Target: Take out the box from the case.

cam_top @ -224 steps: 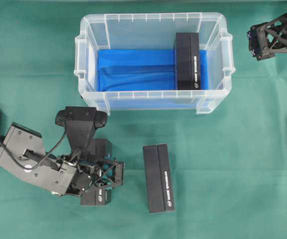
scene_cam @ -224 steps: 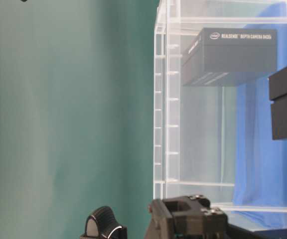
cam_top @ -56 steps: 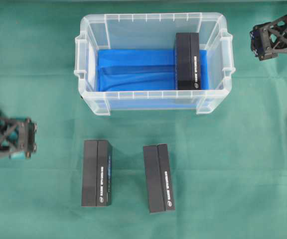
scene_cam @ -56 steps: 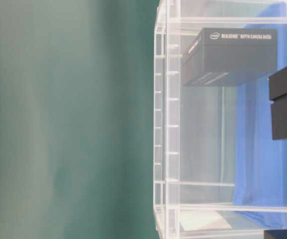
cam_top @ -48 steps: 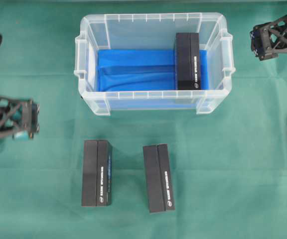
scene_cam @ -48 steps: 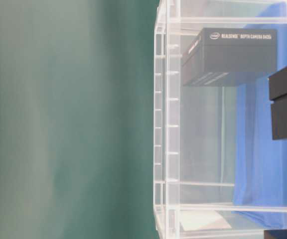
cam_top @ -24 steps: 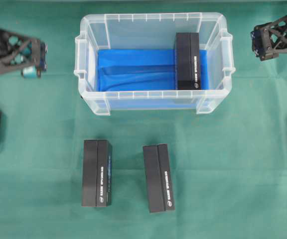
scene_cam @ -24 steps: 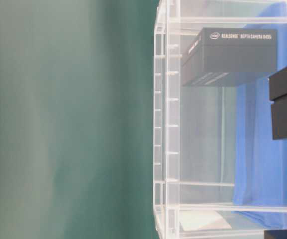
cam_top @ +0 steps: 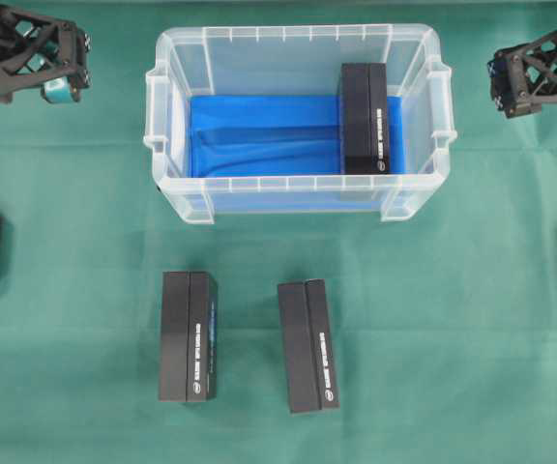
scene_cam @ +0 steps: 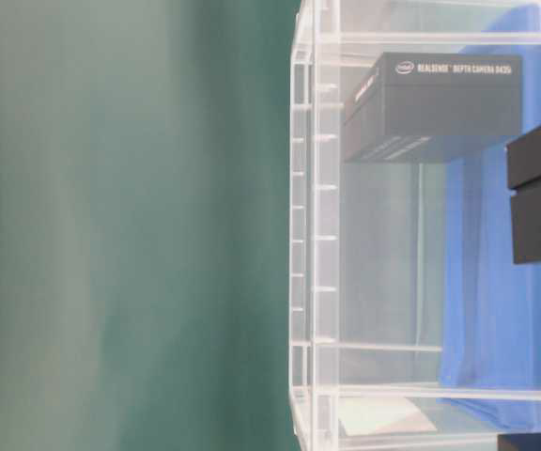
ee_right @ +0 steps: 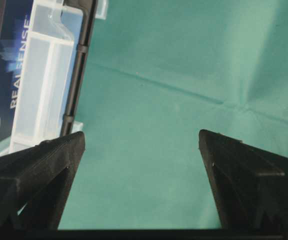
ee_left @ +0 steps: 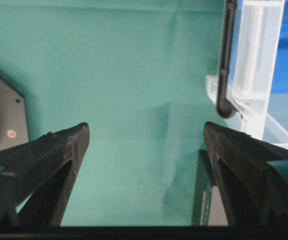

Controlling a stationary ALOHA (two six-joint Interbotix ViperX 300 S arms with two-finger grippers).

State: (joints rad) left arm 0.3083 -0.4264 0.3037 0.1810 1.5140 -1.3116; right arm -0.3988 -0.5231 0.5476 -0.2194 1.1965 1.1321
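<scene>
The case point(cam_top: 298, 121) sits at the upper middle of the overhead view on the green tabletop point(cam_top: 453, 338), a blue sheet point(cam_top: 259, 135) lining its bottom. One black box point(cam_top: 365, 118) lies inside it, at the right end of the sheet, its long side running up and down the frame. Two more black boxes lie outside on the tabletop, below the case: a left box point(cam_top: 189, 335) and a middle box point(cam_top: 307, 345), near each other but apart.

The left gripper point(cam_top: 61, 60) is in the upper left corner of the overhead view, clear of the case. Its fingers point(ee_left: 49, 160) are spread wide with nothing between them but tabletop. The right gripper point(cam_top: 506, 82) is in the upper right corner, just beside the case's right end. Its fingers point(ee_right: 244, 170) are likewise wide apart and hold nothing.
</scene>
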